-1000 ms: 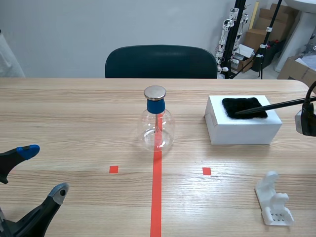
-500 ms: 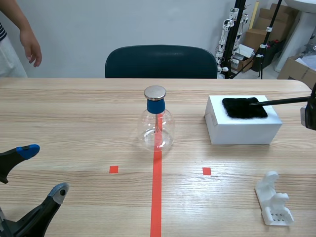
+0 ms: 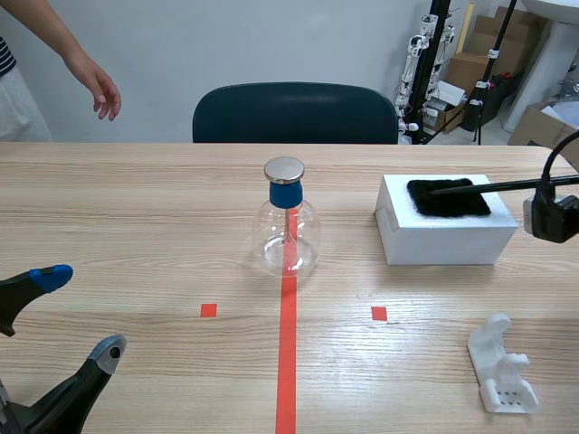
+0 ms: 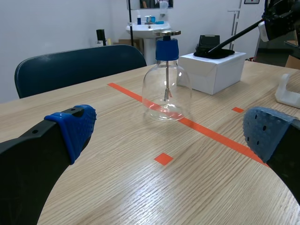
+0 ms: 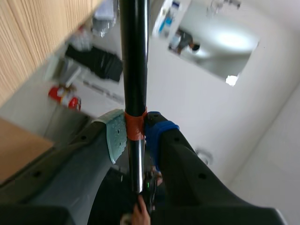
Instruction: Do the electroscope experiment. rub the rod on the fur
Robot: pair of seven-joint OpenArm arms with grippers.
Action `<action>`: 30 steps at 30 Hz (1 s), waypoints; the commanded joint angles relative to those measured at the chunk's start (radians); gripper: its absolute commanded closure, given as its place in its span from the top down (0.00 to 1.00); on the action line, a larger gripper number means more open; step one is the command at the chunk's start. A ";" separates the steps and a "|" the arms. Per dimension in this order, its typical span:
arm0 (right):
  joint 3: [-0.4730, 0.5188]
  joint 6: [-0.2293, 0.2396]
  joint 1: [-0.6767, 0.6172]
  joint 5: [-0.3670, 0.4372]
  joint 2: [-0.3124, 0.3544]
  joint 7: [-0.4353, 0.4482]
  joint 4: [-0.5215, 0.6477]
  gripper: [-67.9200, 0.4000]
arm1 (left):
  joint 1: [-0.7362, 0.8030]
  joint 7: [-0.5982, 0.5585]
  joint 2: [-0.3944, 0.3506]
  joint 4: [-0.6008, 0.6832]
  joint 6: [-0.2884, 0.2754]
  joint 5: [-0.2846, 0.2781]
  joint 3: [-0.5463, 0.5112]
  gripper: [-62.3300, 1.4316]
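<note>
Two black robot hands show. Nearest, at the lower left of the scene frame, the left hand [image 3: 80, 314] hangs just over the light wood-grain counter [image 3: 136, 208]. Its fingers are spread wide with nothing between them, and its wrist view shows blue dotted pads on both tips. At the lower right lies a small white plastic stand [image 3: 502, 366] with a perforated foot, well apart from everything else.

At the frame's centre a round clear glass flask [image 3: 288, 231] stands upright on the orange-red tape line. A blue stopper closes its neck, a flat round metal disc caps it, and a thin stem hangs down inside. Right of centre sits a white rectangular box [image 3: 443, 237], with a flat patch of black fur [image 3: 448, 199] lying on its top face.

A thin, glossy black rod [image 3: 511, 186] slants in from the right edge, nearly level, its far tip resting on the left part of the black fur. The right hand [image 5: 136, 133], at the right edge, is clamped on the rod. Its wrist view shows a grey-green pad and a blue pad pressing an orange-red band around the shaft.

Beyond the counter's far edge stands a dark green chair [image 3: 294, 113]. Cardboard boxes [image 3: 541, 127] sit at the upper right, and a person's hand [image 3: 101, 90] hangs in the air at the upper left.
</note>
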 commanded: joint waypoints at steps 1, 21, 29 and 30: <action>0.011 -0.008 0.014 -0.001 0.031 -0.030 0.006 0.04 | 0.000 -0.014 -0.006 0.007 -0.002 -0.010 -0.003 1.00; -0.023 -0.016 0.031 -0.001 0.146 0.003 0.015 0.04 | 0.000 -0.014 -0.006 0.007 -0.002 -0.010 -0.003 1.00; -0.080 -0.034 0.060 -0.001 0.198 0.120 0.020 0.04 | 0.000 -0.014 -0.006 0.007 -0.002 -0.010 -0.003 1.00; -0.096 -0.039 0.064 -0.001 0.198 0.131 0.020 0.04 | 0.000 -0.014 -0.006 0.007 -0.002 -0.010 -0.003 1.00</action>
